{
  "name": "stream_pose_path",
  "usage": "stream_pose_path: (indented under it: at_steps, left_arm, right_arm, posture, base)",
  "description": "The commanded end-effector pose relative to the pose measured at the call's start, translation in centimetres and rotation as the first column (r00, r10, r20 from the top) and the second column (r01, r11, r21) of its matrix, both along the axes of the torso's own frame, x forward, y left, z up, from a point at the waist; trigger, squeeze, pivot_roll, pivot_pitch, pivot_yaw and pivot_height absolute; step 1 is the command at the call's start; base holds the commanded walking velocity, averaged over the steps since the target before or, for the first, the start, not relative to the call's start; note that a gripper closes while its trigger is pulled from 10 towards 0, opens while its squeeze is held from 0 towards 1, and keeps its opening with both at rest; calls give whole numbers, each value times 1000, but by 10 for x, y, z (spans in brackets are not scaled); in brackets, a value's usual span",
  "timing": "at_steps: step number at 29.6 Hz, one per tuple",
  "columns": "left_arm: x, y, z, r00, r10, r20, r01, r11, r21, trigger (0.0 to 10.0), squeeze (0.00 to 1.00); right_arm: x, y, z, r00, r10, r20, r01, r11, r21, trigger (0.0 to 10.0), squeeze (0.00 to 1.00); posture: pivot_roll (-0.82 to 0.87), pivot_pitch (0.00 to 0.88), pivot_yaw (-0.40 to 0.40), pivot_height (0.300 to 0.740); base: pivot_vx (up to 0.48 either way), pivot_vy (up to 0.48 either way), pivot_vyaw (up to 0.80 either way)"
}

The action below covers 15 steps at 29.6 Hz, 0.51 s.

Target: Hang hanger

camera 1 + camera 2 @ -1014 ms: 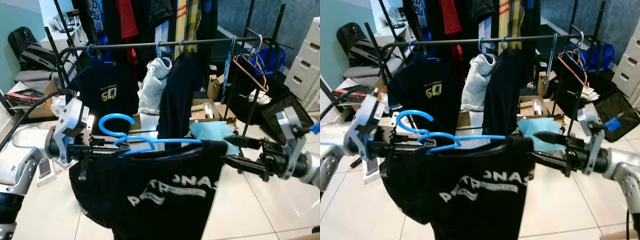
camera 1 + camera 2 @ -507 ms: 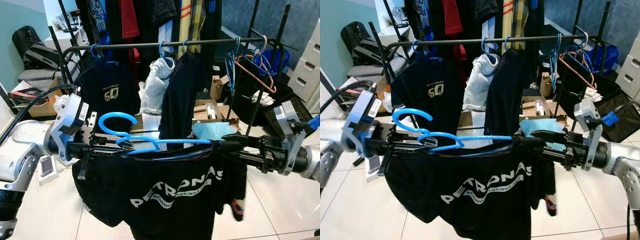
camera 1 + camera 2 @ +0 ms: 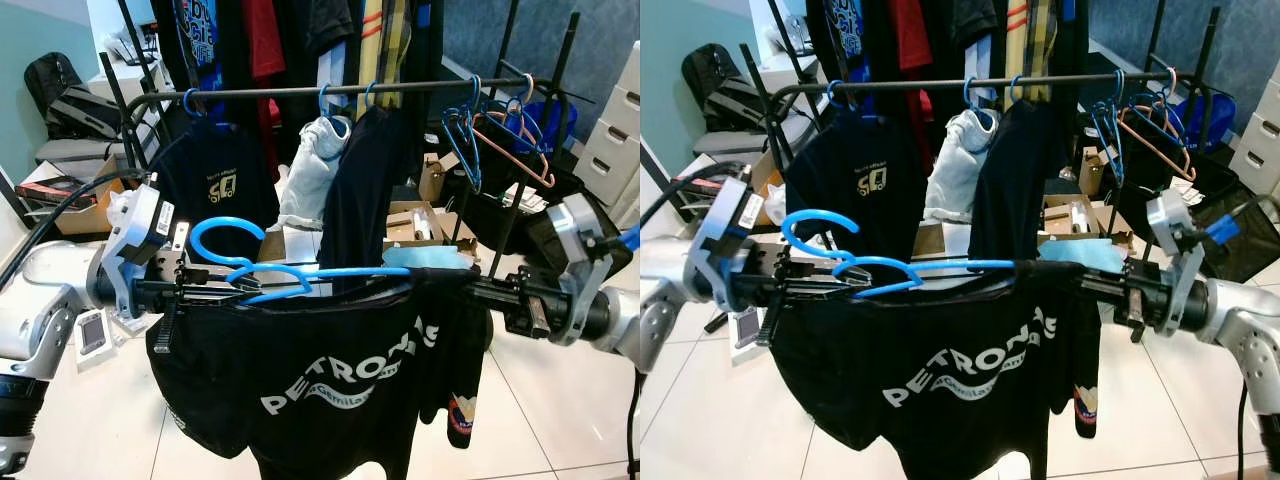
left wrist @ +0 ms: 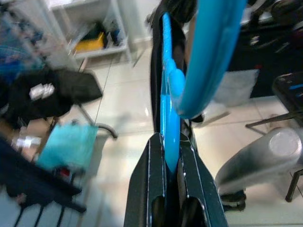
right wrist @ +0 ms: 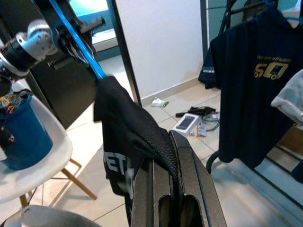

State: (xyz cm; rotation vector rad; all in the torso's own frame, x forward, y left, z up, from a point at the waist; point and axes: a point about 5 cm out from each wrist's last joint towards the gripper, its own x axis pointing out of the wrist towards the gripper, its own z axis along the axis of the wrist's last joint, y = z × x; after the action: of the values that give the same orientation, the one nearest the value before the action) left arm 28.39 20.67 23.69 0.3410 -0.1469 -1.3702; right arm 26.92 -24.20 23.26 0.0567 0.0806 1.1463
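Note:
A blue plastic hanger [image 3: 300, 280] lies level in front of me with a black printed T-shirt [image 3: 320, 380] draped on it. My left gripper [image 3: 215, 291] is shut on the hanger's left arm, just below its hook [image 3: 215, 238]; the left wrist view shows the fingers [image 4: 156, 189] clamped on the blue bar [image 4: 169, 137]. My right gripper [image 3: 470, 290] is shut on the shirt's shoulder at the hanger's right end, with black fabric [image 5: 137, 132] pinched between its fingers [image 5: 187, 184]. The black clothes rail [image 3: 330, 90] runs across behind and above the hanger.
On the rail hang a dark T-shirt [image 3: 215, 180], a white garment [image 3: 305, 170], a navy shirt [image 3: 355, 180] and several bare hangers [image 3: 490, 130] at the right. Boxes [image 3: 425, 215] sit on the tiled floor under it. White drawers [image 3: 610, 130] stand far right.
The shirt's right side has been pulled further over the hanger's right end, so its sleeve now hangs down. The hanger sits slightly higher and my right gripper has shifted a little up and away.

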Motion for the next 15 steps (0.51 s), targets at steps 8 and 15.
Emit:
stream_pose_path:
  at_steps: [8, 15]
  left_arm:
    - [-2, 50, -26, 980, 174, -100, -158, 976, 149, 10000, 0]
    - [-6, 66, -14, 973, 203, -111, -204, 979, 8, 10000, 0]
  right_arm:
    - [4, -25, 23, 986, -128, 109, 123, 991, 48, 0, 0]
    - [5, -40, 22, 972, -215, 97, 213, 977, 23, 0, 0]
  posture:
    - [-140, 0, 58, 740]
    - [-141, 0, 57, 740]
  base:
    - [0, 0, 0]
    - [0, 0, 0]
